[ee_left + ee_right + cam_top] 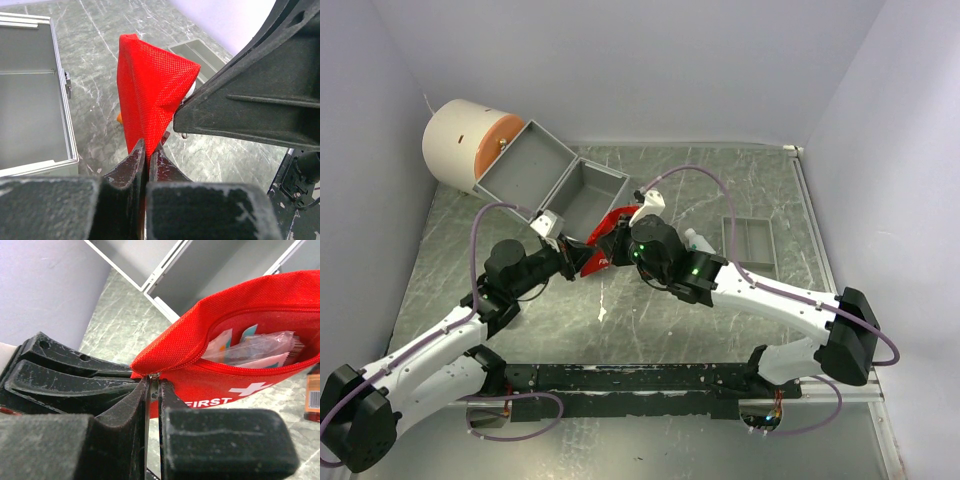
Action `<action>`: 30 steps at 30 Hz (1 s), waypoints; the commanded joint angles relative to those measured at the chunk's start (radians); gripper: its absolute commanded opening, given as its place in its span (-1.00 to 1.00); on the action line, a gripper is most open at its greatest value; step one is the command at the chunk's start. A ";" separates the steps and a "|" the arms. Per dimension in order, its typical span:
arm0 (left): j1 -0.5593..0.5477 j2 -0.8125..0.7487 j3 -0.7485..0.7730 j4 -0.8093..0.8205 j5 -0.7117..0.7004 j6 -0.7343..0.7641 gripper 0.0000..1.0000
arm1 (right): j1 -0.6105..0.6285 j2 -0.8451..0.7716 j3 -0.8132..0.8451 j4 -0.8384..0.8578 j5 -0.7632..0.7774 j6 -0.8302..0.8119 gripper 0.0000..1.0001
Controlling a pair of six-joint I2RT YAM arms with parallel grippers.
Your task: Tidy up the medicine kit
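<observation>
Pinched in the jaws, the pouch [240, 305] is red coarse-woven cloth, its sachets [260, 352] glossy plastic. Beside the jaws, the case [30, 110] is matt grey metal.

Item: red mesh pouch [150, 85], standing as a peaked fold above the marbled table [110, 40], its lower end pinched between the closed fingers of the left gripper [148, 150]. The black right gripper [187, 112] touches its right edge. Open grey metal case [30, 110] on the left; shallow grey tray [200, 52] behind the pouch, near the table edge below the wall.
</observation>
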 commanded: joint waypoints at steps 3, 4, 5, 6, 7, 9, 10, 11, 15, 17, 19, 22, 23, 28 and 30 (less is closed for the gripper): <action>-0.004 -0.019 0.044 0.025 -0.009 0.001 -0.86 | -0.006 0.010 0.037 -0.096 0.139 -0.050 -1.00; -0.005 -0.018 0.046 0.022 -0.004 0.003 -0.86 | -0.004 0.017 0.048 -0.107 0.148 -0.070 -1.00; -0.005 -0.018 0.049 0.019 0.003 0.005 -0.86 | -0.005 0.027 0.063 -0.127 0.164 -0.084 -1.00; -0.004 -0.017 0.052 0.016 0.011 0.007 -0.86 | -0.005 0.037 0.078 -0.147 0.179 -0.099 -1.00; -0.004 -0.015 0.057 0.010 0.020 0.009 -0.86 | -0.005 0.049 0.094 -0.163 0.190 -0.123 -1.00; -0.004 -0.013 0.064 -0.006 0.037 0.016 -0.86 | -0.006 0.070 0.121 -0.190 0.209 -0.163 -0.94; -0.004 -0.013 0.068 -0.013 0.040 0.018 -0.86 | -0.005 0.075 0.131 -0.196 0.205 -0.180 -0.90; -0.004 -0.014 0.068 -0.018 0.039 0.021 -0.86 | -0.006 0.074 0.135 -0.190 0.188 -0.214 -0.87; -0.004 -0.017 0.070 -0.024 0.045 0.024 -0.86 | -0.006 0.044 0.105 -0.121 0.095 -0.287 -0.86; -0.004 -0.014 0.069 -0.019 0.049 0.022 -0.86 | -0.008 0.030 0.090 -0.086 0.042 -0.305 -0.89; -0.004 -0.013 0.070 -0.017 0.051 0.022 -0.86 | -0.010 0.025 0.085 -0.077 0.011 -0.301 -0.97; -0.004 -0.012 0.070 -0.019 0.048 0.022 -0.86 | -0.011 0.034 0.098 -0.098 0.016 -0.276 -1.00; -0.004 -0.012 0.071 -0.018 0.048 0.023 -0.86 | -0.012 0.038 0.106 -0.115 0.034 -0.261 -1.00; -0.004 -0.019 0.071 -0.021 0.042 0.022 -0.86 | -0.015 0.061 0.164 -0.252 0.188 -0.167 -1.00; -0.004 -0.022 0.070 -0.025 0.039 0.023 -0.86 | -0.017 0.081 0.204 -0.329 0.259 -0.131 -1.00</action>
